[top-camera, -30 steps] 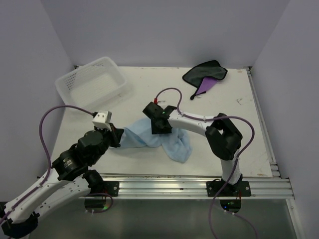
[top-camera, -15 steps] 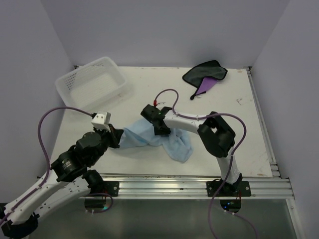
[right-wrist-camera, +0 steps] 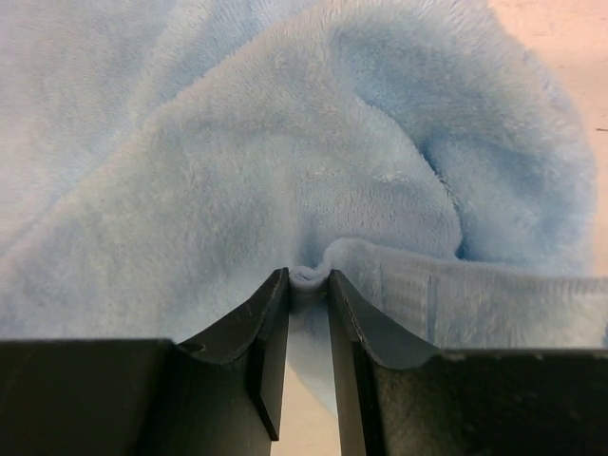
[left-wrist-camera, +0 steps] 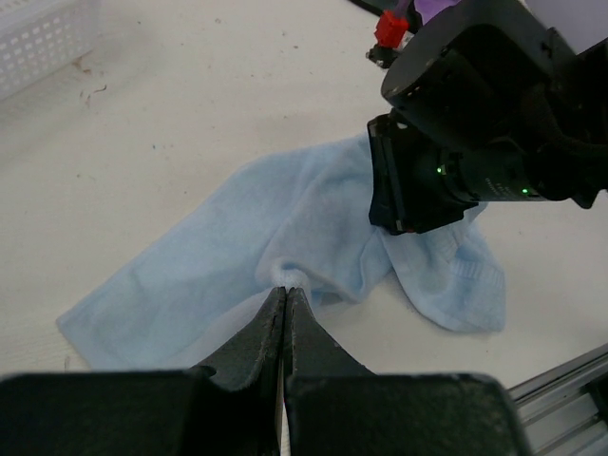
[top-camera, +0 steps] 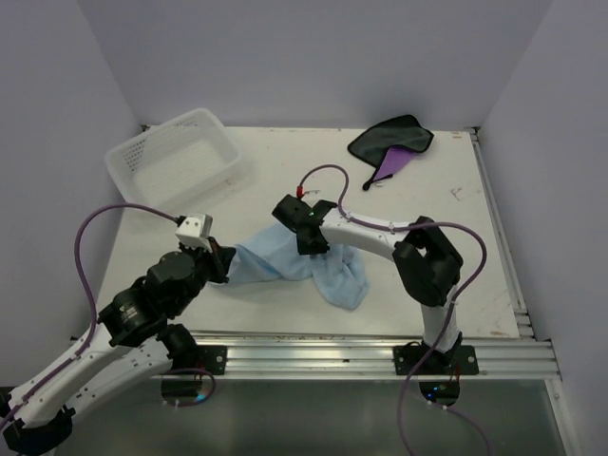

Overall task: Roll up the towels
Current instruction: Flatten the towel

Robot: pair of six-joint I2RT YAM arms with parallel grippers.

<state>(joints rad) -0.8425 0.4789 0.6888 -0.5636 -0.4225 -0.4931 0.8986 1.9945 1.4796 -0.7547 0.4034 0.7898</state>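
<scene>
The blue towel [top-camera: 268, 259] lies low in the middle of the top view, on the desk [top-camera: 285, 176]. Its long axis runs left to right across the frame, and a looser lobe sags toward the lower right. Both arms are on this one cloth, at different places along that axis.

The left fingers [left-wrist-camera: 274, 318] are pressed together at the towel's left end. In the left wrist view their tips meet on its near edge, where the cloth puckers, so they appear to pinch it. From them the towel stretches up and to the right of that frame, toward the other arm.

The right fingers [right-wrist-camera: 271, 309] sit in from the towel's upper edge, about midway along its length. They are drawn in to a narrow gap, with a small ridge of hem nipped between the tips. The bulk of the cloth bunches above them in the right wrist view.

The span between the two pinches therefore lies along the towel's length, with the free lobe beyond the right fingers at the lower right. I judge that any rolling has to turn across this axis. The towel is rumpled rather than flat, so it probably needs spreading first.

The purple towel [top-camera: 391, 141] lies folded at the upper right, well apart from both arms and nearer the right one. The basket [top-camera: 128, 144] sits at the upper left.
</scene>
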